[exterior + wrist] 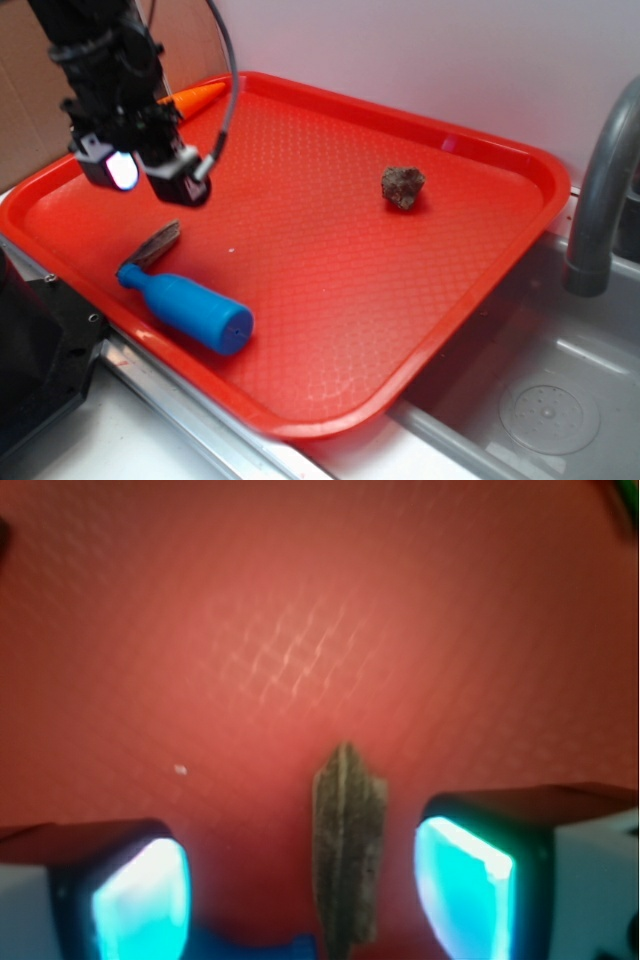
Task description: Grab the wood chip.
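Rough grained wood chip (349, 852) on dimpled red tray (330, 240), fingers (140, 900) spread wide, glossy blue bottle (190, 310) beside

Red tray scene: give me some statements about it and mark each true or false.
1. The wood chip lies between the open tool's fingers in the wrist view. True.
2. The tool grips the chip. False: the fingers stand apart from it.
3. The rock touches the bottle. False: it lies far across the tray.
4. The bottle lies on its side. True.
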Robot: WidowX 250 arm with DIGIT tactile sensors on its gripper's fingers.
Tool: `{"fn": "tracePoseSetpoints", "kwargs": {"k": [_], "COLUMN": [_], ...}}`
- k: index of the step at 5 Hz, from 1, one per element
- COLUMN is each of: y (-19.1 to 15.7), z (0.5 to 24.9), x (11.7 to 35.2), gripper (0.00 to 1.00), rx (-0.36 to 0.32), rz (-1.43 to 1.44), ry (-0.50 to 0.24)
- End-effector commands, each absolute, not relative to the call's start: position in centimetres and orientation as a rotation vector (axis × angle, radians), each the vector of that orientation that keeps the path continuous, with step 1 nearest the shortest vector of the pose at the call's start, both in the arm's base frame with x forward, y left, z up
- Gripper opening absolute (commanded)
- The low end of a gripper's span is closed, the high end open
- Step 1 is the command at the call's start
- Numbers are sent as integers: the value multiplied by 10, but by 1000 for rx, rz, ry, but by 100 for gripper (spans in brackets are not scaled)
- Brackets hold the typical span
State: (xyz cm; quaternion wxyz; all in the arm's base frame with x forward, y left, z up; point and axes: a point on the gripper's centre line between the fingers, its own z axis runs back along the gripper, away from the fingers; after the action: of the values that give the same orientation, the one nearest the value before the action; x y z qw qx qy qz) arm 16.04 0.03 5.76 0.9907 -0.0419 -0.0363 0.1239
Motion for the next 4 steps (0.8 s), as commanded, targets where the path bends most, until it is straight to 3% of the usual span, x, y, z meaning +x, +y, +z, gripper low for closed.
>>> {"fn": "tracePoseSetpoints", "kwargs": {"k": [1,4], "y": [10,29], "z": [36,12], "x": [122,111], "gripper": [100,100], "rx": [-60,-33], "rz": [279,314], "ry": [-30,15]}}
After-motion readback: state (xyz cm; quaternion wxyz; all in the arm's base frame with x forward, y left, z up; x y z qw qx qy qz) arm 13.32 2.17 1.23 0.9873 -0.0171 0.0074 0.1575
